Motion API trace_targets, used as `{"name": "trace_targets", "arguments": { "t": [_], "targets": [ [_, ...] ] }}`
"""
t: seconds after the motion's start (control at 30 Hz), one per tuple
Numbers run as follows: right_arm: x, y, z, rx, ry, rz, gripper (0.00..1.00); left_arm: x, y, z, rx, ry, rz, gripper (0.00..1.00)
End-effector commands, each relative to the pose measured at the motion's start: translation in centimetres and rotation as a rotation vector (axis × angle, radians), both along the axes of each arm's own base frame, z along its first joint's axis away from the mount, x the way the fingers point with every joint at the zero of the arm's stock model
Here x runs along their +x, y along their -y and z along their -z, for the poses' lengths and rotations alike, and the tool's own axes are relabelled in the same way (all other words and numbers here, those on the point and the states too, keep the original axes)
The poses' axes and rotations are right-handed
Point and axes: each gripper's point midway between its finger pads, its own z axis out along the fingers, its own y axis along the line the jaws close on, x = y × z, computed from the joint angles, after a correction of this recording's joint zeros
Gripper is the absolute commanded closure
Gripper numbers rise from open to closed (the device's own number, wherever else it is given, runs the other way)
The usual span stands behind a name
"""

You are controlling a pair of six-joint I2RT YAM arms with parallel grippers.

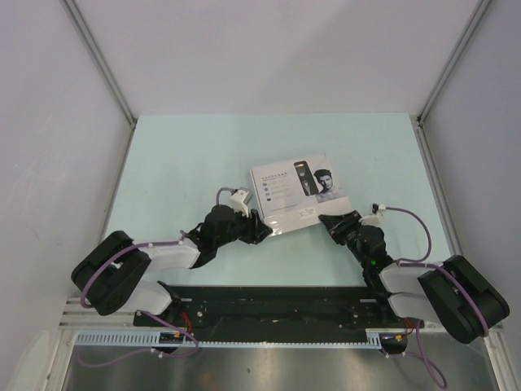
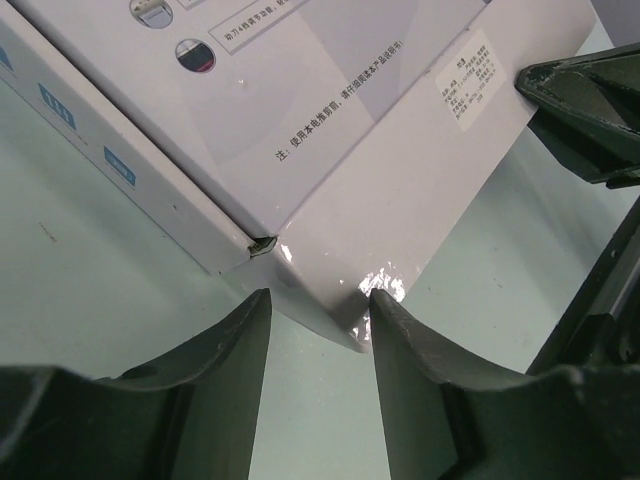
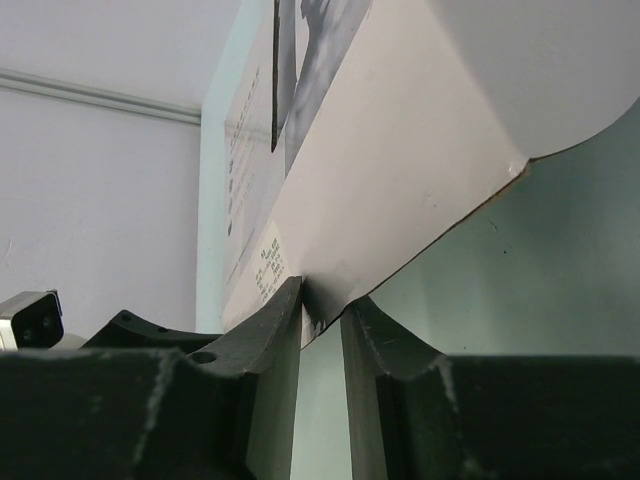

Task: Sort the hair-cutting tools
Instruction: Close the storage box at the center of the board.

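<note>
Right wrist shows the right claw (image 3: 322,300) clamped on the box (image 3: 420,150) flap, left claw (image 2: 315,300) apart; uneven pulling could tear the thin card.

- Setting: a robotics laboratory test cell, not a home or a shop.
- Pale green table (image 1: 179,163): bare and evenly lit, closed in behind and on both sides by plain white panels (image 1: 269,49) set in metal posts (image 1: 98,61).
- Near edge of the table: a black rail (image 1: 269,305) carries the left arm (image 1: 163,257) and the right arm (image 1: 407,281), with purple cables (image 1: 411,218) looped along them.
- Middle of the table: a printed white box (image 1: 297,189), met by the left gripper (image 1: 262,232) and the right gripper (image 1: 326,221).
</note>
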Motion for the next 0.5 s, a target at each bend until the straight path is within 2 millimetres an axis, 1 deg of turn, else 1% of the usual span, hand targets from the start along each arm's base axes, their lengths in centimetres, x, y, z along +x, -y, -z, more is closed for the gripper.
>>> {"name": "trace_targets", "arguments": {
  "t": [0.0,0.03,0.13,0.17,0.23,0.3,0.43,0.47],
  "targets": [
    [-1.57,1.18,2.12,-0.028,-0.014,0.014,0.75,1.34,0.20,-0.67,0.025,0.061,-0.020,0.50],
    [-1.61,1.21,2.37,-0.032,-0.020,0.014,0.75,1.42,0.18,-0.62,0.029,0.063,-0.021,0.51],
    [-1.60,1.17,2.25,-0.027,-0.009,0.013,0.75,1.42,0.05,-0.24,0.043,0.064,-0.025,0.51],
    [-1.58,1.15,2.26,-0.025,-0.007,0.011,0.75,1.45,0.00,-0.13,0.047,0.064,-0.027,0.53],
    [-1.69,1.07,2.25,-0.022,-0.001,0.005,0.75,1.52,-0.04,0.04,0.058,0.069,-0.029,0.54],
    [-1.80,1.07,2.36,-0.021,0.003,0.002,0.75,1.57,-0.09,0.11,0.065,0.074,-0.030,0.58],
    [-1.85,0.83,2.34,-0.006,0.012,-0.009,0.75,1.71,-0.19,0.23,0.079,0.086,-0.036,0.60],
    [-1.75,0.70,1.76,0.010,0.033,-0.013,0.75,1.83,-0.31,0.27,0.084,0.088,-0.044,0.60]
  ]
}}
